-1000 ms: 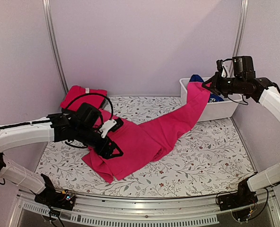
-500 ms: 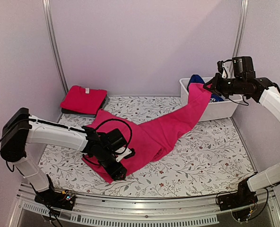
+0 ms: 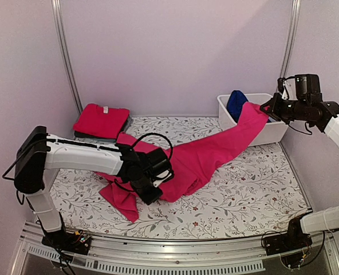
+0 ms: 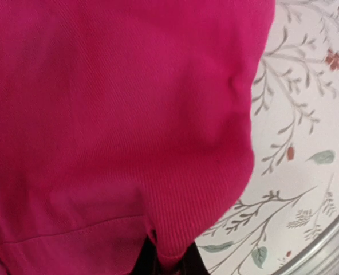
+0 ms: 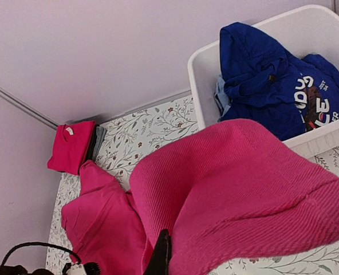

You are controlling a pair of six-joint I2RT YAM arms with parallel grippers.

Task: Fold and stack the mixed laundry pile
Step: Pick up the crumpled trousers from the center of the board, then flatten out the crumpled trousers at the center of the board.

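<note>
Left tool [image 4: 168,261] rightward; one magenta garment [image 3: 212,153]

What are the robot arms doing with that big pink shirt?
They are spreading it out to fold it. The left hand pinches one edge of the pink shirt low over the table. The right hand holds the other end up beside the tub. The shirt is stretched between them, not yet folded. A red tee lies folded at the back left, and a blue top sits in the tub.
</note>
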